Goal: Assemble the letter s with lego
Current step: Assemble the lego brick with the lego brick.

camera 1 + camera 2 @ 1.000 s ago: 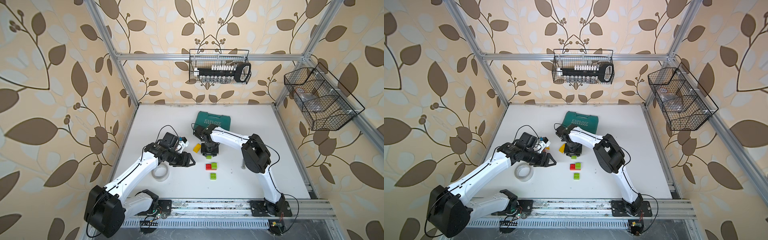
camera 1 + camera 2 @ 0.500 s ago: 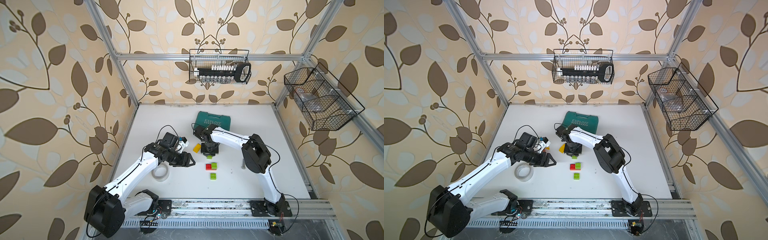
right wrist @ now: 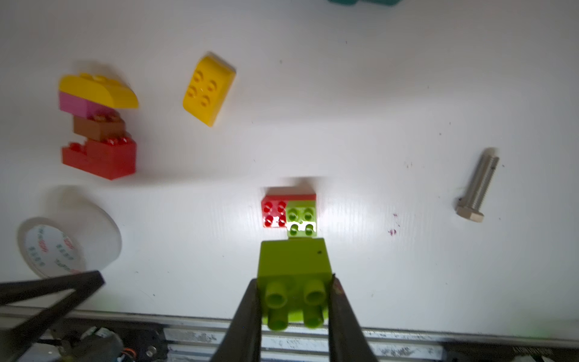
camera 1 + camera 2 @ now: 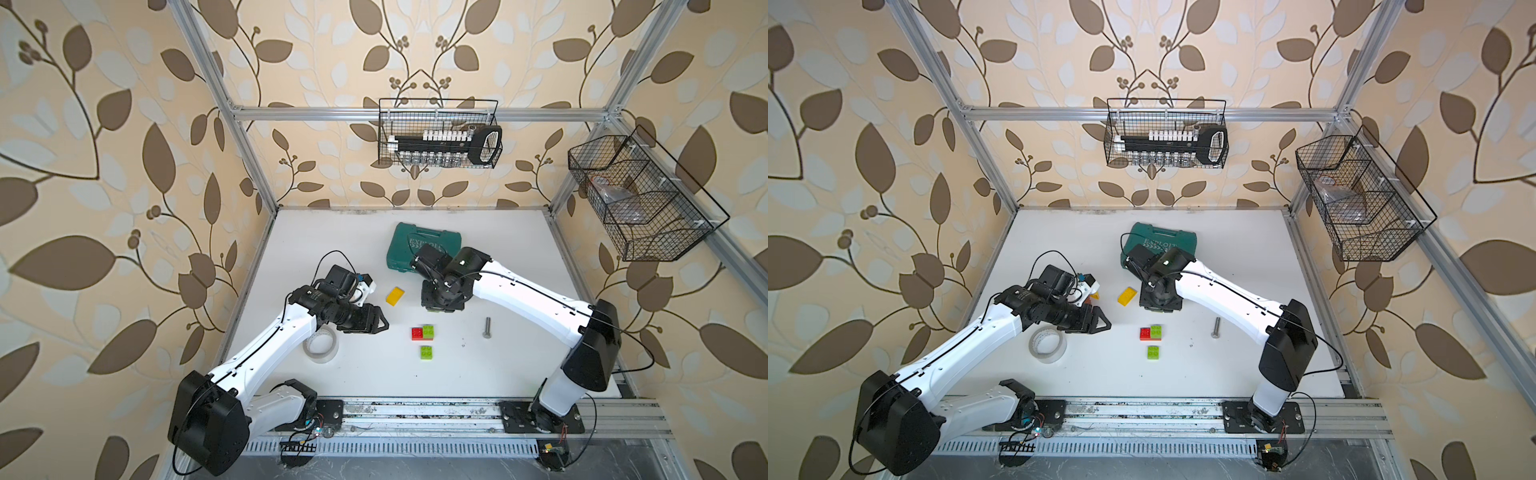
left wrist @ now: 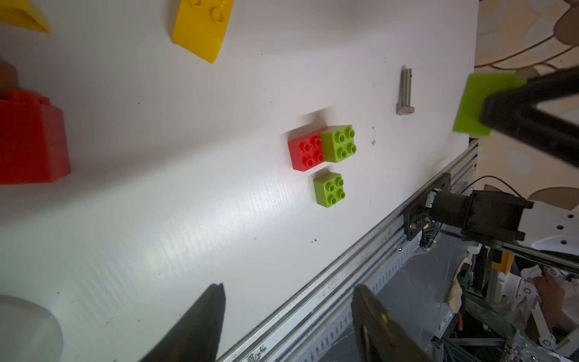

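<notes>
While right gripper (image 3: 294, 282) is clamped on a green square brick (image 3: 294, 260), left gripper (image 5: 288, 301) hangs empty, jaws apart.
That brick is held off the table (image 3: 407, 94); the red-and-green brick pair (image 3: 288, 213) lies straight ahead of the clamped jaws, apart.

You have one green square brick (image 3: 294, 266) pinched by its sides in the right gripper (image 3: 294, 282), a second green brick (image 5: 330, 189) lying studs-up just beside a green-on-red pair (image 5: 319, 149), a loose yellow curved brick (image 3: 208, 89) farther off, and a yellow-pink-brown-red stack (image 3: 97, 125) well apart.
</notes>
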`<state>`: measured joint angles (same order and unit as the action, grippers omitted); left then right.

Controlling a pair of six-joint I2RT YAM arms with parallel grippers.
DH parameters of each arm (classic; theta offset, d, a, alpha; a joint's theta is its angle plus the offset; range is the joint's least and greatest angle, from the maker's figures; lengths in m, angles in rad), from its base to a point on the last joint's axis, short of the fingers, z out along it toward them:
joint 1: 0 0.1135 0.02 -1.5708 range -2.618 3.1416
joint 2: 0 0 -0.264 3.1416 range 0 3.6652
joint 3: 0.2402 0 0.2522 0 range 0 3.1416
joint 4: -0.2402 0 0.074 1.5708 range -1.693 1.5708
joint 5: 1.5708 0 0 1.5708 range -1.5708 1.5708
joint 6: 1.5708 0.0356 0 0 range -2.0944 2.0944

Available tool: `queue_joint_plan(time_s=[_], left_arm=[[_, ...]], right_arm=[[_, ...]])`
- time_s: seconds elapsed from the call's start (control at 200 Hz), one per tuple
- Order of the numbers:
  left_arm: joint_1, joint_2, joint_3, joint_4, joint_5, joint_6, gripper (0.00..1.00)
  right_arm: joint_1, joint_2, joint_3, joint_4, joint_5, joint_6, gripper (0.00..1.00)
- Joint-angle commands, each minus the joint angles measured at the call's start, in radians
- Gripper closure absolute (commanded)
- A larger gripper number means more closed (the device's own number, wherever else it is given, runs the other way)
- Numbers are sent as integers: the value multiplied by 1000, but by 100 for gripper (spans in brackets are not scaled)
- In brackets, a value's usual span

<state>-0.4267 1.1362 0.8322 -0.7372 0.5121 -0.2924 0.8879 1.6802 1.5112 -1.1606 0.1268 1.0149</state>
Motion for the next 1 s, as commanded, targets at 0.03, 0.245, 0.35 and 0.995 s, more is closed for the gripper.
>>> queue_joint_plan(time_s=[0.03,0.245,0.35,0.995], left_arm=[[-7,-14,8,-25,-78,-7,33],[-7,-7,13,-34,-109,-11,33],[-7,-18,12,-36,-125,-16,33],[-8,-21,13,-36,-128,-14,33]], right_arm=[[70,-11,-128,19,-32,113,82],[144,44,-163,81,-54,154,82],[156,84,-154,102,-68,153,83],[171,197,-126,146,-90,151,84]])
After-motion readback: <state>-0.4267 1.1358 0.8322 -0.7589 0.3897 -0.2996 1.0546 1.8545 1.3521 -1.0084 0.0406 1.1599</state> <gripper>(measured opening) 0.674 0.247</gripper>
